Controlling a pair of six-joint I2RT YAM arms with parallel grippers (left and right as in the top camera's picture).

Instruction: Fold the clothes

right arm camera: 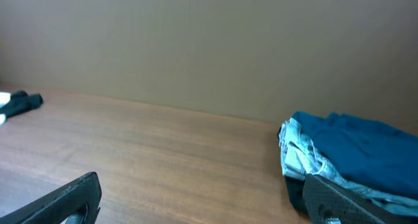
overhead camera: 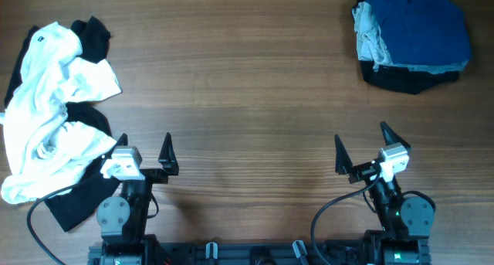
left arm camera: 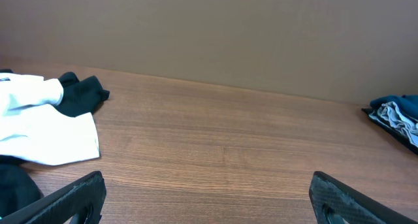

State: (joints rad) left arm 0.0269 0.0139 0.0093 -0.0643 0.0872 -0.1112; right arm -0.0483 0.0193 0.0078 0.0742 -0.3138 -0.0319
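overhead: the table [overhead camera: 247,103] is bare wood down its middle. a crumpled white t-shirt [overhead camera: 54,103] lies at the left edge, spread over a black garment [overhead camera: 86,35] that shows beyond it toward the far edge and again at the near side. in the far right corner sits a pile with a blue garment [overhead camera: 421,25] on top, a grey garment [overhead camera: 370,33] bunched at its left side and a dark layer [overhead camera: 401,79] beneath. the left gripper [overhead camera: 144,145] and right gripper [overhead camera: 363,141] stand near the near edge, well apart from each other, both spread wide with nothing between the fingers. the left one is just beside the shirt.

left wrist: the left gripper [left arm camera: 206,181] has its jaws wide apart and holds nothing. the white t-shirt [left arm camera: 46,129] and black garment [left arm camera: 81,93] lie to the left, the pile far right.

right wrist: the right gripper [right arm camera: 200,183] is likewise fully spread and holds nothing. the blue garment [right arm camera: 366,145] lies over the grey garment [right arm camera: 300,152] just past the right finger.
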